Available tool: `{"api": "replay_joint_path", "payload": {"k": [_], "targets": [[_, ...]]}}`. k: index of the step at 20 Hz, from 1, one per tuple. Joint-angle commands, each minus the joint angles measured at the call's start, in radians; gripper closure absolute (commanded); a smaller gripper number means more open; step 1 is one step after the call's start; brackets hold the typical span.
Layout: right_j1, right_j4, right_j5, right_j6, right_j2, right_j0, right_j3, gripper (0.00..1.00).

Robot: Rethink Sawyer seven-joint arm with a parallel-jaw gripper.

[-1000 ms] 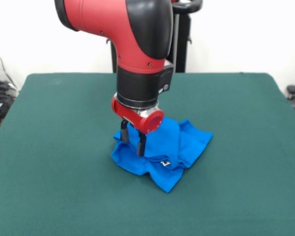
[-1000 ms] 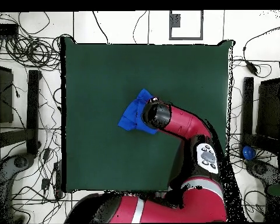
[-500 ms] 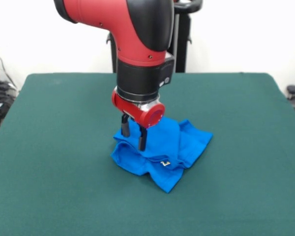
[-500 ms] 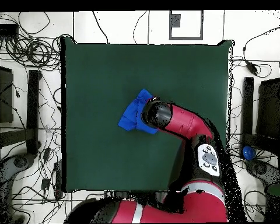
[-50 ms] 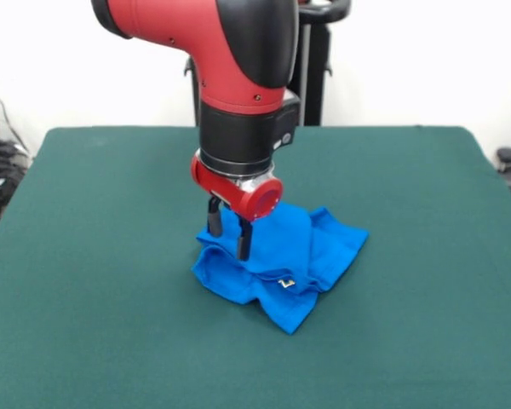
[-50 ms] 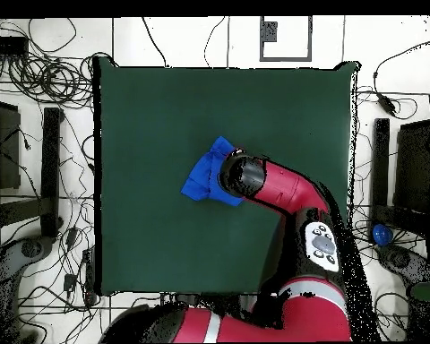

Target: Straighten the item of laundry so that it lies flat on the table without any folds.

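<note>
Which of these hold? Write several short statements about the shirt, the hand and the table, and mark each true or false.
1. The blue shirt lies flat and fully spread. False: it is bunched up with folds.
2. The hand is over the shirt's left part in the front view. True.
3. The shirt hangs over the edge of the table. False: it lies well inside the green top.
4. The hand's two fingers stand apart with no cloth between them. True.
5. A second garment lies beside the shirt. False: only one garment is on the table.
</note>
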State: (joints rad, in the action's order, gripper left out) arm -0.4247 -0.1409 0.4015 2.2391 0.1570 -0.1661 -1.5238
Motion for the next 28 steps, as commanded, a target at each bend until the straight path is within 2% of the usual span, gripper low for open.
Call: {"api": "replay_joint_path", "payload": {"k": [1,28], "targets": [[0.063,0.038,0.016,0.062,-0.059,-0.001,-0.069,0.0],[0.154,0.06,-0.015,0.069,-0.026,0.02,-0.045,0.0]]}}
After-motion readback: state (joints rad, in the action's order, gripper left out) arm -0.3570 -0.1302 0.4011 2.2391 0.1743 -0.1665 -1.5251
